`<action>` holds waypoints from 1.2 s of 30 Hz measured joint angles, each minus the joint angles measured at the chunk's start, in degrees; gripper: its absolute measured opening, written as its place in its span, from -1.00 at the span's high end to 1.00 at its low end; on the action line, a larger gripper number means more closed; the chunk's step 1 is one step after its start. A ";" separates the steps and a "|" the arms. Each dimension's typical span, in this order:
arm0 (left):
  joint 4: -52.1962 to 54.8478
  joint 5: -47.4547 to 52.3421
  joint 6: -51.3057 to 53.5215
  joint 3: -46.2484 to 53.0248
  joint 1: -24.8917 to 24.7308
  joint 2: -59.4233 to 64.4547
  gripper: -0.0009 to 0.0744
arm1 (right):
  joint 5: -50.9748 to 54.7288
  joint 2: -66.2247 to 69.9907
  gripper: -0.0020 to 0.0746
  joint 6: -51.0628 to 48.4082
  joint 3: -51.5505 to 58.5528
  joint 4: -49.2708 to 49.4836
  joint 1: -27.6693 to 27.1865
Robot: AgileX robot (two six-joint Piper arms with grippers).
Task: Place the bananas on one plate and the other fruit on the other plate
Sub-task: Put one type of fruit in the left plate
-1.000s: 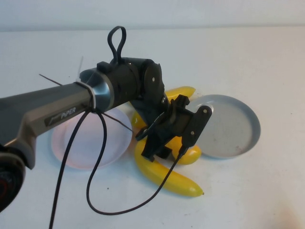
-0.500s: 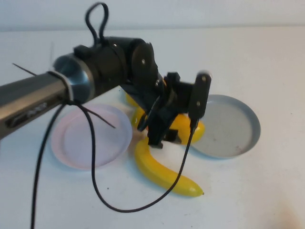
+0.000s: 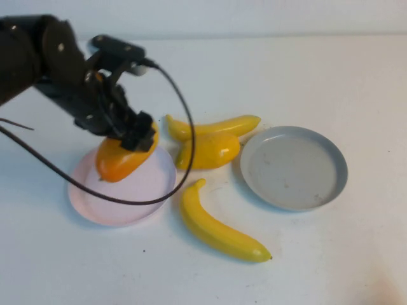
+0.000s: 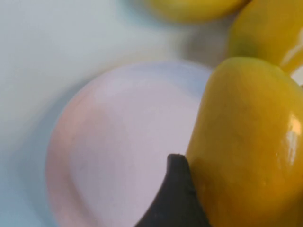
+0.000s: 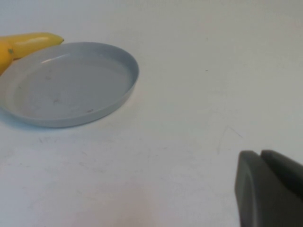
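My left gripper is shut on one plump orange-yellow fruit and holds it well above the back part of the pale pink plate. In the left wrist view the fruit fills the space beside one dark finger, over the pink plate. The second plump fruit lies on the table between the plates. One banana lies behind it, the other in front. The grey-blue plate is empty. My right gripper is shut, low over bare table near that plate; it is out of the high view.
The left arm's black cable loops over the pink plate's front edge and near the fruits. A banana tip shows behind the grey-blue plate in the right wrist view. White table lies all around.
My left arm has swung left from the fruit pile to over the pink plate, carrying one plump fruit. The bananas and the other plump fruit are now uncovered.
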 joint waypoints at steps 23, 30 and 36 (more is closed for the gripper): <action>4.62 -5.85 -2.17 7.64 4.15 6.56 -0.67 | 0.00 0.00 0.99 0.00 0.00 0.00 0.00; 9.74 -7.49 -3.89 7.77 2.05 2.54 -0.80 | 0.00 0.00 0.99 0.00 0.00 0.00 0.00; 11.24 -8.60 2.12 4.91 -4.60 0.00 -0.80 | 0.00 0.00 0.99 0.00 0.00 0.00 0.00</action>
